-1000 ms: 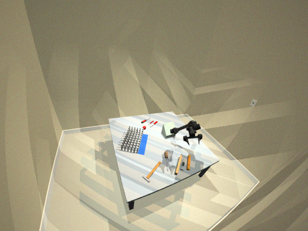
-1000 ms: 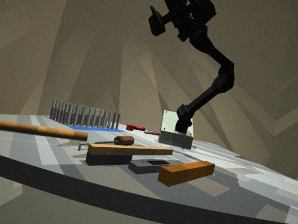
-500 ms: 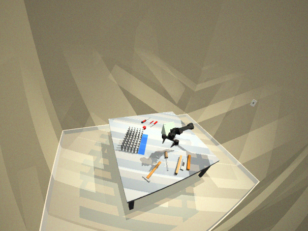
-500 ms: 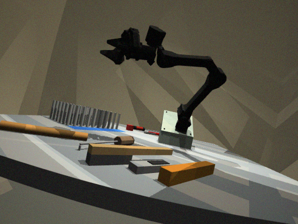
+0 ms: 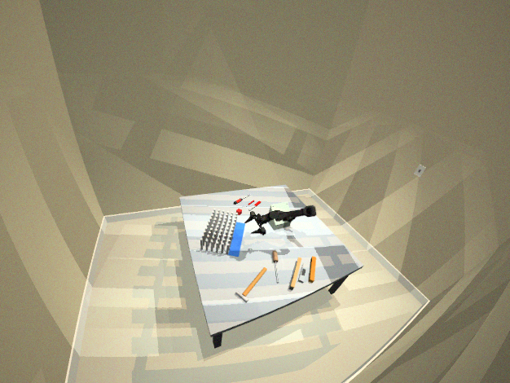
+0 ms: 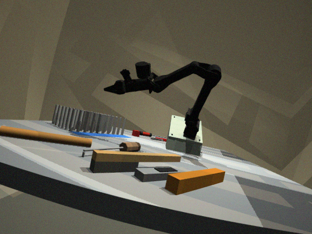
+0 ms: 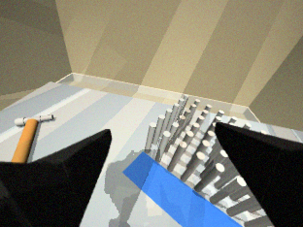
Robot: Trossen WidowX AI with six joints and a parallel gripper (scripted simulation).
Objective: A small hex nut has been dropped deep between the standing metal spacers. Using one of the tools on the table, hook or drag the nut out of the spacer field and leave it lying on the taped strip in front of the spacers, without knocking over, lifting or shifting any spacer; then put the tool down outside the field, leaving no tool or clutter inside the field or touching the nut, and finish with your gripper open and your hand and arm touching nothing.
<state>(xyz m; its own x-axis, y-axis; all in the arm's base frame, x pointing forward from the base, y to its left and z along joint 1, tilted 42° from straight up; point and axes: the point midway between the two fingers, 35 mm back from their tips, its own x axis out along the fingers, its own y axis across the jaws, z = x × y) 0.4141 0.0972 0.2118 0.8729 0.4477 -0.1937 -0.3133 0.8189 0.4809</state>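
Grey metal spacers [image 5: 219, 231] [image 6: 87, 120] [image 7: 186, 150] stand upright in rows, left of the gripper [image 5: 252, 227] [image 6: 104, 89] [image 7: 162, 130] in the top view. The gripper is spread wide, grasping nothing, above the table [image 5: 230, 317] [image 6: 120, 186] [image 7: 53, 104]. I cannot make out the nut; the spacers crowd the view between them. Blue tape [image 5: 236, 239] [image 6: 100, 135] [image 7: 180, 191] runs along their near side in the wrist view, where a hammer [image 5: 254, 282] [image 6: 45, 136] [image 7: 25, 141] lies at left. A hooked tool [image 5: 274, 256] [image 6: 129, 146] lies at lower centre of the top view.

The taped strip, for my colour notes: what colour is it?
The taped strip is plain blue; it shows best in the wrist view.
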